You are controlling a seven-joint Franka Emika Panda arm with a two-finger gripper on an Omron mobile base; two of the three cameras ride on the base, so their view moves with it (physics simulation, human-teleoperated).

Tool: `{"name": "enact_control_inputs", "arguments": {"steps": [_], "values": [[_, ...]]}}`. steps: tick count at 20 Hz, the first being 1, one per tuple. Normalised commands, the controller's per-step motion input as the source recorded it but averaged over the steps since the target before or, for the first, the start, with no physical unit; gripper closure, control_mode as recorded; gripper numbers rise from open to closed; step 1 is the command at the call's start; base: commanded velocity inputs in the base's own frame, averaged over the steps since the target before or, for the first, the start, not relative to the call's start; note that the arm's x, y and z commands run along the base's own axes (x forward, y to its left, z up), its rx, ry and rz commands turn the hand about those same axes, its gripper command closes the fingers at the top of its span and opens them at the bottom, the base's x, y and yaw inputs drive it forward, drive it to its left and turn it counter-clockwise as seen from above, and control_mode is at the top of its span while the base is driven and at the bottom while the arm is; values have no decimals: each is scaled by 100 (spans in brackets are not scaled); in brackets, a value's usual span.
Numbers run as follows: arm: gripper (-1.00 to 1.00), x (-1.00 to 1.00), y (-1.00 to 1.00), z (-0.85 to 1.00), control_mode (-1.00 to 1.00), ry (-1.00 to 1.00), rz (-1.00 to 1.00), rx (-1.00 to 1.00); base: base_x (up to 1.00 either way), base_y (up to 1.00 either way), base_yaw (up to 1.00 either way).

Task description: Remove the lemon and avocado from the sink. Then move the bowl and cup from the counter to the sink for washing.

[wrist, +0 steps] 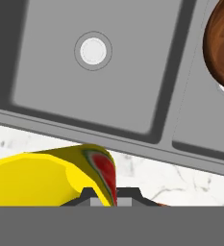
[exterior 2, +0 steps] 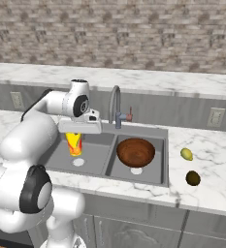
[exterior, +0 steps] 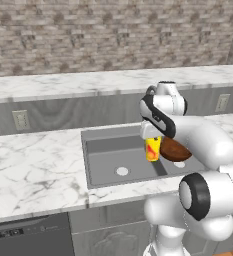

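Note:
My gripper (exterior 2: 76,134) is shut on the yellow cup (exterior 2: 74,144), which hangs upright over the left basin of the grey sink (exterior 2: 161,175). From the left the cup (exterior: 153,149) shows just below the hand, over the divider side of the sink (exterior: 108,145). Close up, the cup (wrist: 51,178) lies across the bottom with its red patch showing, above the left basin's white drain (wrist: 93,50). The reddish-brown bowl (exterior 2: 135,151) sits in the right basin, also seen as the bowl (exterior: 177,149) and the bowl (wrist: 221,43). On the counter to the right lie the lemon (exterior 2: 186,154) and the dark avocado (exterior 2: 193,178).
A curved metal faucet (exterior 2: 115,104) rises behind the sink's divider, right of my hand. Wall outlets (exterior 2: 215,116) sit on the backsplash. A dishwasher front (exterior: 28,235) is below the left counter. Marble counter (exterior: 33,165) stretches to the sink's left.

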Motion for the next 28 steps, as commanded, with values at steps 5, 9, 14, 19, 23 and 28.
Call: {"name": "enact_control_inputs", "arguments": {"steps": [5,9,14,19,23,28], "values": [[100,0,-32,-2,-100,-3,0,0,0,0,0],[100,0,-31,-3,-100,-4,0,0,0,0,0],[100,2,-31,-3,-100,-5,1,0,0,0,0],[100,4,-30,-4,-100,-7,1,0,0,0,0],[100,4,-28,-5,-100,-6,1,0,0,0,0],[100,5,-27,-5,-100,-3,1,0,0,0,0]]}}
